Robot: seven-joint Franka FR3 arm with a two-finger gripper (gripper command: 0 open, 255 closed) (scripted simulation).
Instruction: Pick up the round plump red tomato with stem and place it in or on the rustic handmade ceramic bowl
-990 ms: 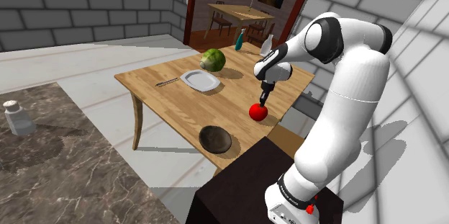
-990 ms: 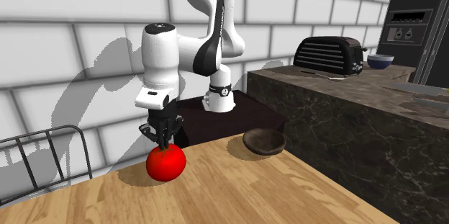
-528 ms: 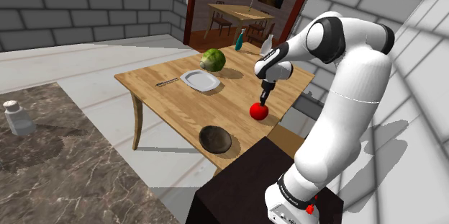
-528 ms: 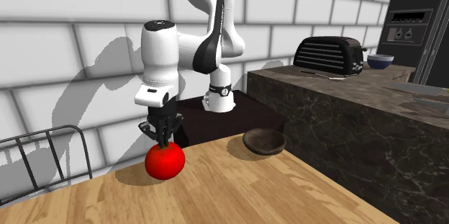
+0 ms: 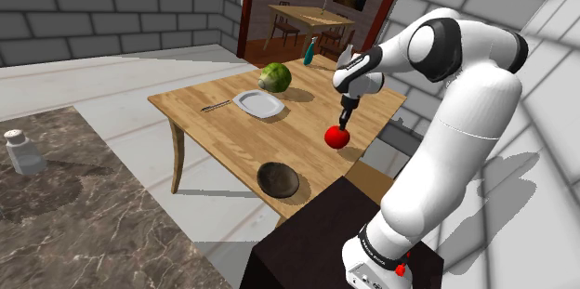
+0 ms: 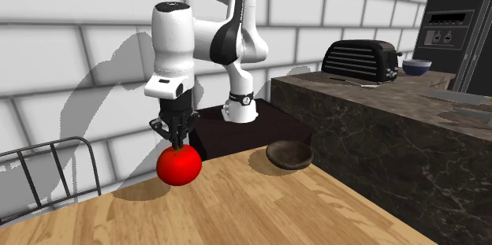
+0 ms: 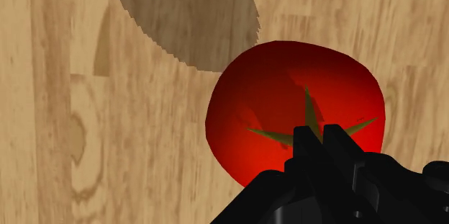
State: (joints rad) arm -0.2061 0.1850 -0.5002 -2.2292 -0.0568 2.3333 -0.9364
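tomato (image 6: 178, 166) hangs just clear of the table (image 6: 260, 212), left of centre in the second exterior view. its shadow falls on the wood to its lower left. gripper (image 6: 177, 144) points straight down, fingers pinched together on the stem at the tomato's top.

the wrist view looks down on that clasp. it shows the green star-shaped stem, the black fingertips closed over its middle, and a shadow lying apart from the fruit on the wood grain.

bowl (image 6: 288, 154), dark and round, sits at centre frame to the tomato's right, near the table edge.

the shoulder view places the tomato right of centre, with the bowl lower and further left, well apart from it, by the table's near edge. this view also takes in a white plate (image 5: 257, 103) above centre, a knife (image 5: 216, 106) just left of it, and a green cabbage (image 5: 274, 77) beyond.

the second exterior view adds a dark stone counter (image 6: 370, 125) at the right, bearing a black toaster (image 6: 361, 57).
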